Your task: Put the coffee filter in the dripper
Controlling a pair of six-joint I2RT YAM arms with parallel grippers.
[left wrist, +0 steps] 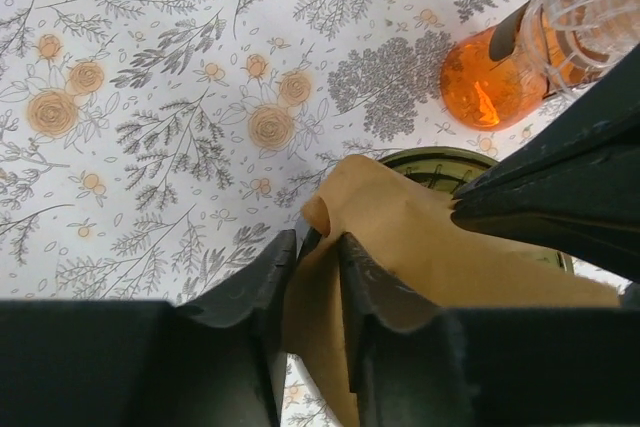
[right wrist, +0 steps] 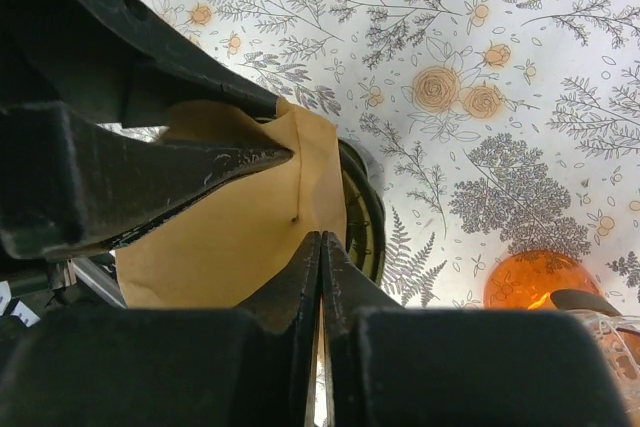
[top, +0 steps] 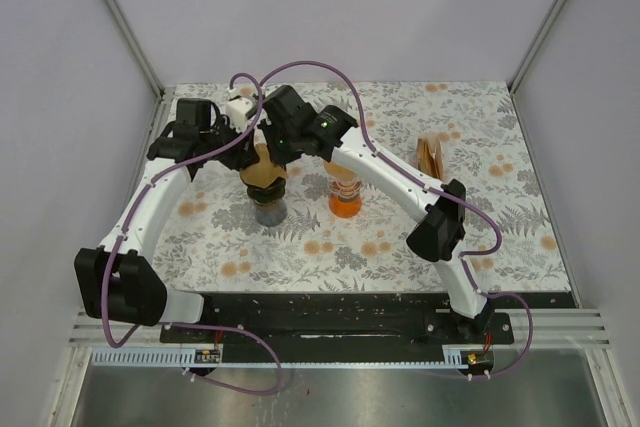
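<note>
Bench (top: 520, 197): floral print cloth, no text on it.

Both arms meet over the dripper (top: 268, 209). The coffee filter (left wrist: 420, 237), brown paper, is held just above the dripper, partly covering its green rim, not seated yet.

Right claw (right wrist: 320, 247): jaws closed flat, pinching the filter's edge on the side toward the orange glass server (right wrist: 530, 282), which stands just right of the dripper.

Left claw (left wrist: 312, 257): jaws narrow, filter's folded corner between them. A dark slit shows beside the paper, so I cannot tell whether it really pinches.

Spare filter stack (top: 433, 154): well right of the dripper, beyond the server.

Risks, as judged:
- Two claws on one thin paper. Pulling apart could tear or crease it.
- If the left claw has no true hold, opening the cone fails and the filter goes in flat or folded.
- Letting go from above the dripper could let the filter tilt, catch the rim, or slide off onto the bench.
- Pushing down off-centre could tip the dripper off its base.
- The right arm swings close to the server and could knock it.

Writing: no brand, label or readable text in any view.
</note>
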